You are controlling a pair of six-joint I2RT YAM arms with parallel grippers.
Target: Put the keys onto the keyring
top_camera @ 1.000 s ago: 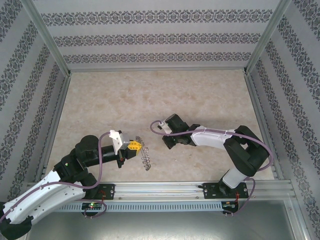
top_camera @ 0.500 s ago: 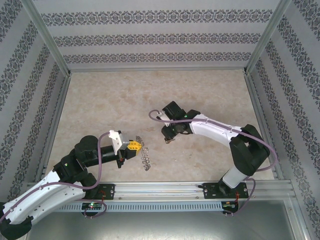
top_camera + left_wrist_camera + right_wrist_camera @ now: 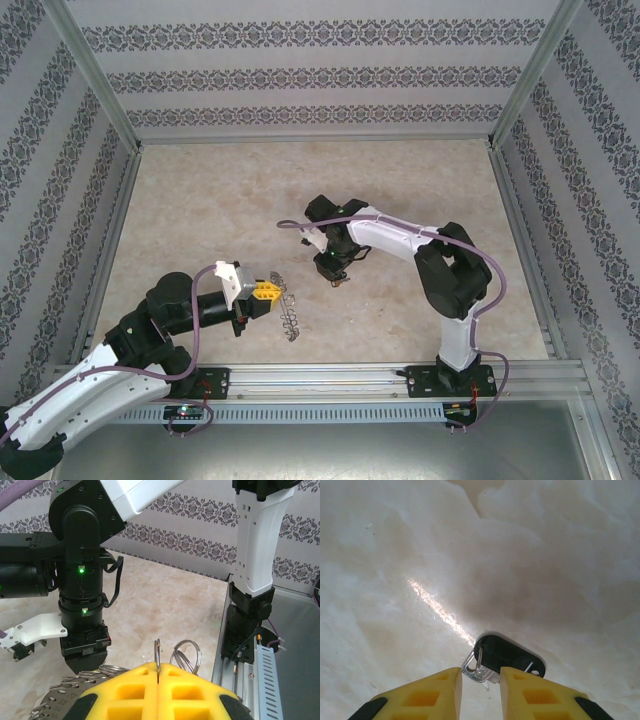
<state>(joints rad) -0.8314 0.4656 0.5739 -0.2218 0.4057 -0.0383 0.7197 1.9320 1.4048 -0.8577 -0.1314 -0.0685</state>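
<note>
Reaching for one key [image 3: 509, 658] while one keyring [image 3: 289, 316] is being presented.
Closed tight, the left gripper [image 3: 268, 292] is pinching a wire loop [image 3: 157, 652] of the keyring upright at lower centre-left, probably for threading; the right gripper [image 3: 480, 679], narrowly parted and gripping nothing, is straddling the dark-headed key lying on the desk [image 3: 395, 555] at frame bottom.

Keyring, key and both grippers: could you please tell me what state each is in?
left gripper, shut on the keyring's rim.
keyring, held by the left gripper.
key, lying loose on the table, not on the keyring.
right gripper, open, tips at the key.
</note>
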